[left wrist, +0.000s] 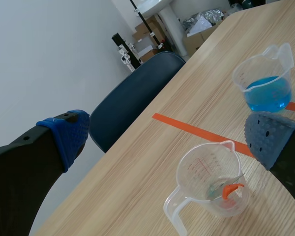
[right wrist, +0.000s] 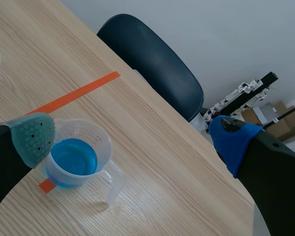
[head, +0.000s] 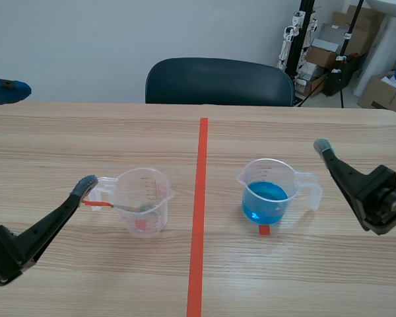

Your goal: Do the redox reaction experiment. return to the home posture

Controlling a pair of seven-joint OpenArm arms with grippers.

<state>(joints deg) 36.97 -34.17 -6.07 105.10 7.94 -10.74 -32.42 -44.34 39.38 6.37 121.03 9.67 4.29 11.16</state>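
The left gripper sits high, fingers spread wide, the clear beaker at its 3 o'clock. Across the tape line, the blue-liquid beaker stands at 9 o'clock of the right gripper, likewise wide, both beakers well inside the edges of the table.

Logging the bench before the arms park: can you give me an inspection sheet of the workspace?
Surface: wooden table, orange-red tape line down the middle.
Job's things: clear beaker left of the line, a small grey and orange item inside; beaker of blue liquid right of it; both upright.
Clutter: nothing seen.
Grippers: left gripper open, holding nothing; right gripper open, holding nothing.
Cables: nothing seen.
Surroundings: dark chair behind the table; cardboard boxes and stands at the back.
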